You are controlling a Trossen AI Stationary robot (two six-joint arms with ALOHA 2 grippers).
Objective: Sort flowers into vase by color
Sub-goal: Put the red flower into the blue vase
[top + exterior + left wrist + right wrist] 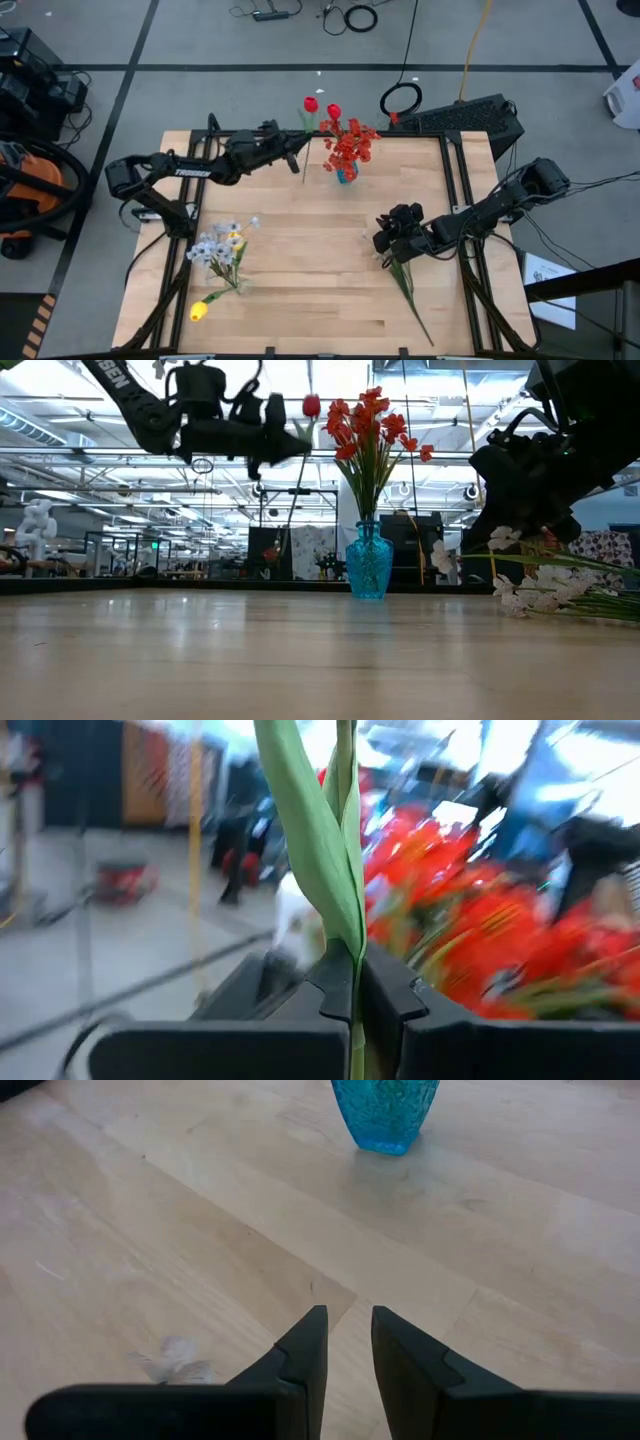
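High view shows the left gripper (298, 152) raised just beside the teal vase (345, 175), its fingers closed on the stem of a red bud flower (311, 104). The long stem could catch the red sprays (350, 142) already in the vase and tip it. The right gripper (347, 1342) hangs low, slightly parted and empty, with a green-stemmed flower (410, 290) on the table (300, 280) near it.

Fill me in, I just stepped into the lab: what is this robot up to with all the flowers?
It is sorting artificial flowers by colour. The left end effector is shut on a red bud's stem, held in the air beside the teal vase, which already holds red sprays. The right end effector hovers low over the table, slightly open and empty. White and yellow flowers still lie on the table.
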